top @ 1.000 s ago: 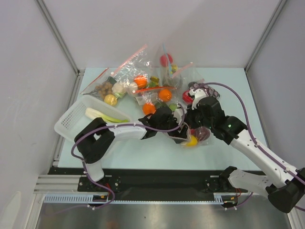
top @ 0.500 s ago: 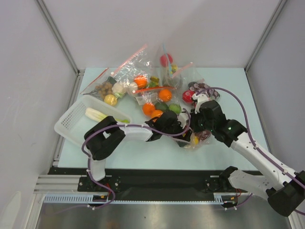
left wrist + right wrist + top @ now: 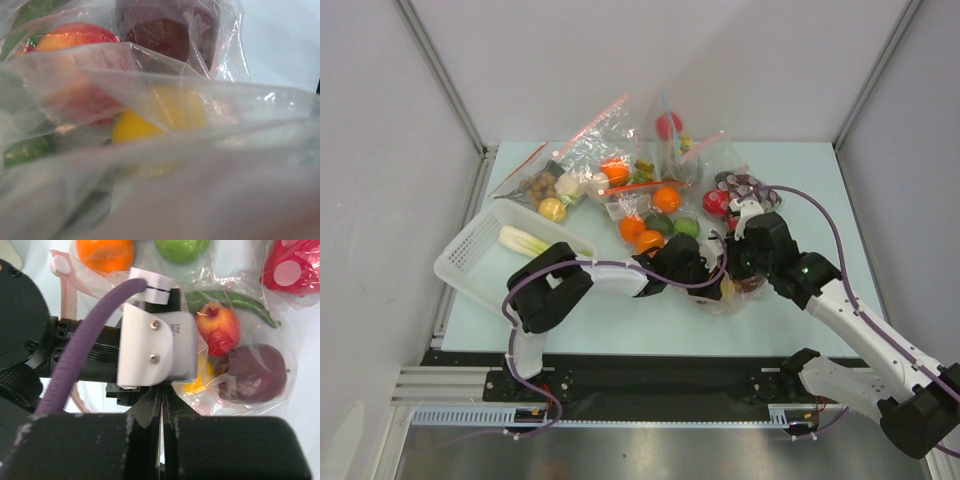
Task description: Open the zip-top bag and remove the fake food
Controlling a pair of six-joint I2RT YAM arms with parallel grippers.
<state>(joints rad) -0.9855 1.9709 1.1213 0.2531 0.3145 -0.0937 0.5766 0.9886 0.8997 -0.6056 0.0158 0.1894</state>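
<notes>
Low in the middle of the top view, the left gripper point(image 3: 695, 268) sits inside the zip-top bag point(image 3: 718, 296); its grip cannot be told. The fake food point(image 3: 257, 372) lies in the bag. Just right, the right gripper point(image 3: 161, 402) pinches the plastic tight. The small label point(image 3: 175, 329) is too tiny to read.

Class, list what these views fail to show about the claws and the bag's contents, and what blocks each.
- Top view: left claw, jaws hidden under its own wrist; right claw hidden under its arm.
- Left wrist view: zip-top bag film fills the frame, so no fingers show; lemon blurred behind folds.
</notes>
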